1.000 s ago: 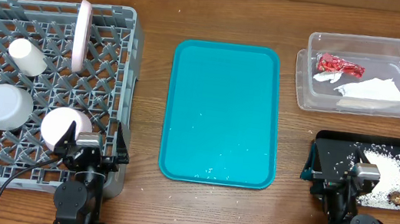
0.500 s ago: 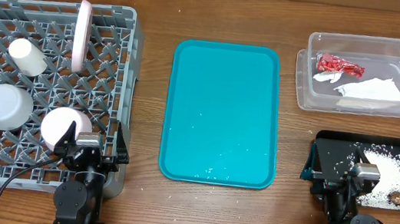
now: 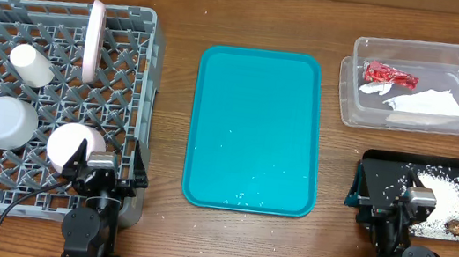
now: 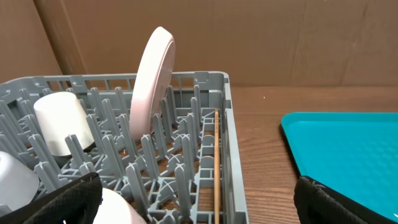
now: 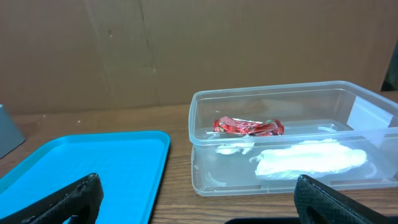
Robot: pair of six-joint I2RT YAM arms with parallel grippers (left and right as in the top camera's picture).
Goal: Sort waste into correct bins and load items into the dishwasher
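The grey dish rack (image 3: 147, 47) at the left holds an upright pink plate (image 3: 94, 40), a white cup (image 3: 31, 65) and two white bowls (image 3: 8, 122) (image 3: 73, 145). A chopstick (image 4: 216, 165) lies along its right side. The clear bin (image 3: 352, 78) holds a red wrapper (image 3: 389, 75) and white paper (image 3: 423, 105). The black tray (image 3: 376, 158) holds white crumbs and a brown scrap (image 3: 458, 227). My left gripper (image 3: 106, 168) is open and empty at the rack's front right corner. My right gripper (image 3: 397, 202) is open and empty over the black tray's left part.
A teal tray (image 3: 254, 127) lies in the middle of the wooden table with only small specks on it. Cardboard walls stand behind the table. The clear bin shows in the right wrist view (image 5: 205, 180), the teal tray to its left (image 5: 87, 165).
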